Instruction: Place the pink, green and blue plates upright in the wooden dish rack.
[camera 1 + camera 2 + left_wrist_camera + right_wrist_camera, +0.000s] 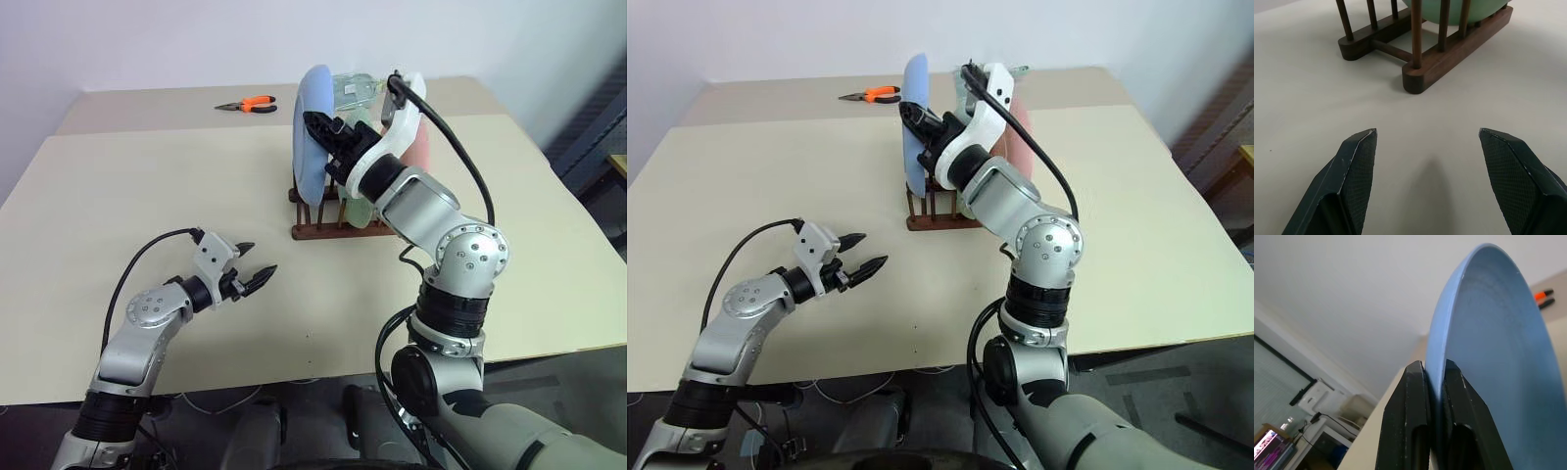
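My right gripper (1431, 377) clamps the blue plate (312, 132) upright at the rack (333, 231), frame center; left gripper (257, 266) released, lower left.

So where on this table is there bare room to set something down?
Wide bare table between the open left gripper and the pliers; more right of the wooden dish rack. Crowded at the rack: plates, and the right gripper pinching the blue plate.

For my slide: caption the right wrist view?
Right claw shut on the blue plate's rim, holding it upright.
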`<state>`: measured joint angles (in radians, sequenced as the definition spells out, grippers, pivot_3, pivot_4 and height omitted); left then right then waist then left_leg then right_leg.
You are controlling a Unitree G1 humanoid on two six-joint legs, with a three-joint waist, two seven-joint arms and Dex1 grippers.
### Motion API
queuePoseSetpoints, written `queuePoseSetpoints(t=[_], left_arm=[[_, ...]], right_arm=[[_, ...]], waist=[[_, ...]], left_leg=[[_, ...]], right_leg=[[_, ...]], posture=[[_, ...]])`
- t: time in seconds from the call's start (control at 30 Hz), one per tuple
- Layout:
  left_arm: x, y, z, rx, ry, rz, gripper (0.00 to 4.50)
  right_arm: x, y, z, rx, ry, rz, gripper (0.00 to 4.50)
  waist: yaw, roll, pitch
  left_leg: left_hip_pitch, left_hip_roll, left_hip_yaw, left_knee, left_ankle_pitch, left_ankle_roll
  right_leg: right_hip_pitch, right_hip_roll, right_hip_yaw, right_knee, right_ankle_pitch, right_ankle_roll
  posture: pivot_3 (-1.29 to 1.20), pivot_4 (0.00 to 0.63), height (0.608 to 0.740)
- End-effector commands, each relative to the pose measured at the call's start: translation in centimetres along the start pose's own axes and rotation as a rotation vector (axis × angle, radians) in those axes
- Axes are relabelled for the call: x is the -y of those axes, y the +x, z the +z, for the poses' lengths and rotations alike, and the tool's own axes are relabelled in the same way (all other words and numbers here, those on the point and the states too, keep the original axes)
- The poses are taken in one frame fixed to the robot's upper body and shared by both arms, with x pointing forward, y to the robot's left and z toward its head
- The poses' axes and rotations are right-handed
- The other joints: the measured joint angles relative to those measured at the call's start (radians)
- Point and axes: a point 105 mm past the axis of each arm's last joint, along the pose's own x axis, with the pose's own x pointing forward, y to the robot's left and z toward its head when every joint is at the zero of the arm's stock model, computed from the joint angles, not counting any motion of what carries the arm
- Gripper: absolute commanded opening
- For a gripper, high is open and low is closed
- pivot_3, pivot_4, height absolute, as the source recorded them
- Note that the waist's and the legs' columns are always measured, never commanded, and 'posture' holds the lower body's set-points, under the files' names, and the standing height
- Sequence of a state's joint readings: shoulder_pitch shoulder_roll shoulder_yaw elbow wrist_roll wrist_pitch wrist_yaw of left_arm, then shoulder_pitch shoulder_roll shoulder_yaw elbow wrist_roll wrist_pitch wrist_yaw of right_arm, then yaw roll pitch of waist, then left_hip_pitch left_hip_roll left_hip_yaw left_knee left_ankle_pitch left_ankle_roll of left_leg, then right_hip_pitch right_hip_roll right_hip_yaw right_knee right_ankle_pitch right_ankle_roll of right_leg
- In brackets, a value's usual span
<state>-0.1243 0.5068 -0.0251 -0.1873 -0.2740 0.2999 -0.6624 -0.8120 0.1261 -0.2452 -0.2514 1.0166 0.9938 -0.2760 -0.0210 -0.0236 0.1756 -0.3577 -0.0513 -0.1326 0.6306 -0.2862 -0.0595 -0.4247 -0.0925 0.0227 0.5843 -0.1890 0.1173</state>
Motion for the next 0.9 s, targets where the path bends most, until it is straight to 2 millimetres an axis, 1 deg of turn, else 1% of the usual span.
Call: queuePoseSetpoints(t=[0.03, 0.13, 0.17, 0.2, 0.3, 0.37, 0.47, 0.5, 0.53, 0.57, 0.63, 0.67, 0.7, 0.73, 0.83, 0.87, 0.9], left_arm=[[0.6, 0.2, 1.2, 0.036, 0.033, -0.026, 3.39], [0.7, 0.4, 1.2, 0.038, 0.031, -0.03, 3.47], [0.8, 0.4, 1.1, 0.039, 0.029, -0.031, 3.47], [0.8, 0.5, 1.1, 0.04, 0.027, -0.031, 3.47], [1.0, 0.6, 1.0, 0.042, 0.022, -0.032, 3.47], [1.2, 0.6, 0.9, 0.041, 0.02, -0.034, 3.47], [1.3, 0.6, 0.9, 0.042, 0.021, -0.031, 3.47], [1.2, 0.6, 1.0, 0.043, 0.023, -0.027, 3.47], [1.1, 0.6, 1.0, 0.042, 0.022, -0.023, 3.47], [1.0, 0.5, 1.0, 0.04, 0.022, -0.021, 3.47], [0.8, 0.4, 0.9, 0.037, 0.017, -0.022, 3.47], [0.8, 0.3, 0.9, 0.035, 0.015, -0.026, 3.47], [0.9, 0.4, 0.8, 0.032, 0.016, -0.035, 3.47], [0.7, 0.4, 0.5, 0.023, 0.024, -0.038, 3.47], [0.4, 0.5, 0.3, 0.017, 0.036, -0.032, 3.47], [0.0, 0.6, 0.2, 0.021, 0.034, -0.017, 3.47], [-0.5, 0.3, -0.2, 0.01, 0.033, -0.004, 3.47]], right_arm=[[-1.5, 0.9, 0.2, 0.003, -0.002, 0.042, 0.0], [-1.1, 1.6, 0.4, -0.007, -0.048, 0.032, 1.07], [-1.1, 1.8, 0.6, -0.003, -0.069, 0.036, 1.59], [-1.3, 1.9, 1.0, 0.007, -0.141, 0.045, 1.99], [-2.4, 1.8, 2.0, 0.042, -0.388, 0.082, 3.45], [-3.5, 1.2, 2.9, 0.087, -0.592, 0.143, 3.45], [-5.5, -0.9, 4.6, 0.171, -0.91, 0.282, 3.45], [-5.7, -1.8, 5.1, 0.187, -0.961, 0.321, 3.45], [-5.4, -2.7, 5.9, 0.198, -0.976, 0.328, 3.45], [-4.4, -3.9, 7.2, 0.2, -0.975, 0.316, 3.45], [-2.1, -5.9, 9.3, 0.178, -0.885, 0.247, 3.45], [-1.2, -6.6, 9.8, 0.17, -0.87, 0.217, 3.45], [-0.2, -7.6, 10.0, 0.15, -0.903, 0.183, 3.45], [1.3, -9.3, 10.4, 0.134, -0.897, 0.138, 3.45], [3.6, -12.7, 10.8, 0.085, -0.906, 0.074, 3.45], [4.7, -14.0, 10.7, 0.048, -0.91, 0.042, 3.45], [6.6, -16.0, 9.7, -0.044, -0.921, -0.009, 3.45]], waist=[[0.0, 0.0, 0.0], [-0.001, 0.001, 0.0], [-0.001, 0.001, 0.0], [-0.001, 0.001, 0.0], [0.001, 0.001, 0.0], [0.001, 0.0, 0.0], [0.002, 0.0, 0.0], [0.001, 0.0, 0.0], [0.002, 0.0, 0.0], [0.002, 0.0, 0.0], [0.009, -0.001, -0.001], [0.01, -0.001, -0.001], [0.01, -0.001, -0.001], [0.013, -0.001, -0.001], [0.012, 0.0, 0.0], [0.011, 0.001, 0.0], [0.011, 0.001, 0.0]], left_leg=[[0.0, 0.0, 0.0, 0.0, 0.0, 0.0], [0.0, 0.0, 0.0, 0.0, 0.0, 0.0], [0.0, 0.0, 0.0, 0.0, 0.0, 0.0], [0.0, 0.0, 0.0, 0.0, 0.0, 0.0], [0.0, 0.0, 0.0, 0.0, 0.0, 0.0], [0.0, 0.0, 0.0, 0.0, 0.0, 0.0], [-0.001, 0.0, 0.0, 0.0, 0.0, 0.0], [-0.001, 0.0, 0.0, 0.0, 0.0, 0.0], [-0.001, 0.0, 0.0, 0.0, 0.0, 0.0], [-0.001, 0.0, 0.0, 0.0, 0.0, 0.0], [0.0, 0.001, 0.0, 0.001, 0.0, 0.001], [0.0, 0.001, 0.0, 0.001, -0.001, 0.001], [0.0, 0.001, 0.0, 0.002, -0.001, 0.001], [0.0, 0.001, 0.0, 0.002, -0.001, 0.001], [0.0, 0.001, 0.0, 0.002, -0.001, 0.002], [0.0, 0.001, 0.001, 0.002, -0.001, 0.002], [0.0, 0.001, 0.002, 0.002, -0.002, 0.003]], right_leg=[[0.0, 0.0, 0.0, 0.0, 0.0, 0.0], [0.0, 0.0, 0.0, 0.0, 0.0, 0.0], [0.0, 0.0, 0.0, 0.0, 0.0, 0.0], [0.0, 0.0, 0.0, 0.0, 0.0, 0.0], [0.0, 0.001, 0.0, -0.001, 0.0, 0.0], [0.0, 0.001, 0.0, -0.001, 0.0, 0.0], [0.001, 0.001, 0.0, -0.002, 0.0, 0.001], [0.001, 0.001, 0.0, -0.002, 0.0, 0.001], [0.001, 0.001, 0.0, -0.002, -0.001, 0.001], [0.001, 0.001, 0.0, -0.003, -0.001, 0.001], [0.003, 0.001, -0.001, -0.003, -0.001, 0.001], [0.005, 0.001, -0.001, -0.005, -0.001, 0.001], [0.006, 0.0, 0.0, -0.006, -0.002, -0.001], [0.006, 0.0, 0.0, -0.006, -0.003, -0.002], [0.007, 0.0, -0.001, -0.006, -0.003, -0.001], [0.006, 0.0, -0.001, -0.006, -0.003, -0.001], [0.006, 0.0, 0.0, -0.006, -0.003, -0.001]], posture=[[0.0, 0.15, 0.74], [0.0, 0.15, 0.74], [0.0, 0.15, 0.74], [0.0, 0.15, 0.74], [0.0, 0.15, 0.74], [0.0, 0.15, 0.74], [0.0, 0.15, 0.74], [0.0, 0.15, 0.74], [0.0, 0.15, 0.74], [0.0, 0.15, 0.74], [0.0, 0.15, 0.74], [0.0, 0.15, 0.74], [0.0, 0.15, 0.74], [0.0, 0.15, 0.74], [0.0, 0.15, 0.74], [0.0, 0.15, 0.74], [0.0, 0.15, 0.74]])
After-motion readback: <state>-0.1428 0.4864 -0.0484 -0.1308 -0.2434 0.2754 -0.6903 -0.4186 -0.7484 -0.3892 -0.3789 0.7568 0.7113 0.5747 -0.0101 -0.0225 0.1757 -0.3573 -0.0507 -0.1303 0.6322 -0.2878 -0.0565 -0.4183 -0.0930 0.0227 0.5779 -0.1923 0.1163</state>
